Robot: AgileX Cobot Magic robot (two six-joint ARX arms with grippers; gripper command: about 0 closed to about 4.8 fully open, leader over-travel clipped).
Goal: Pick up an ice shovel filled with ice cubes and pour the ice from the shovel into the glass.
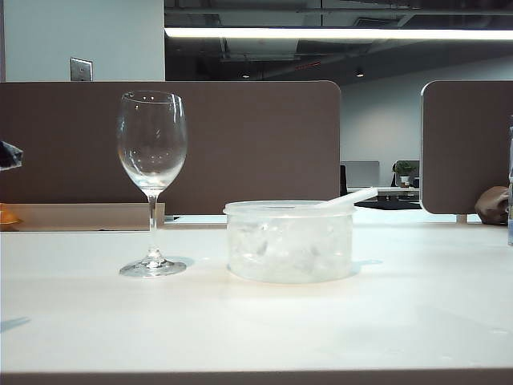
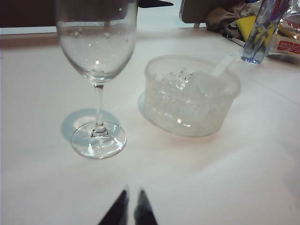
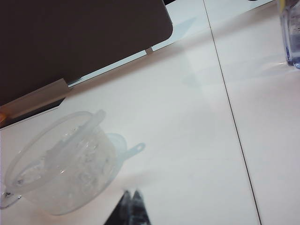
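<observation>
Both grippers hover low over the white counter [image 2: 225, 178], empty. The left gripper [image 2: 130, 208] has its tips pressed together, as does the right gripper [image 3: 131, 206]. Ahead of the left one stands the tall clear stemmed wine glass [image 2: 97, 56], upright, with the round translucent plastic tub [image 2: 192, 96] just beside it. Inside, the small translucent white scoop [image 2: 213, 77] rests on clear ice cubes [image 2: 177, 78], its thin handle slanting up over the far rim. The grasp should probably open wide and close across that handle.

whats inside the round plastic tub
The tub holds ice cubes and the ice shovel, its handle leaning over the rim. The scoop head's underside is buried in ice.
</observation>
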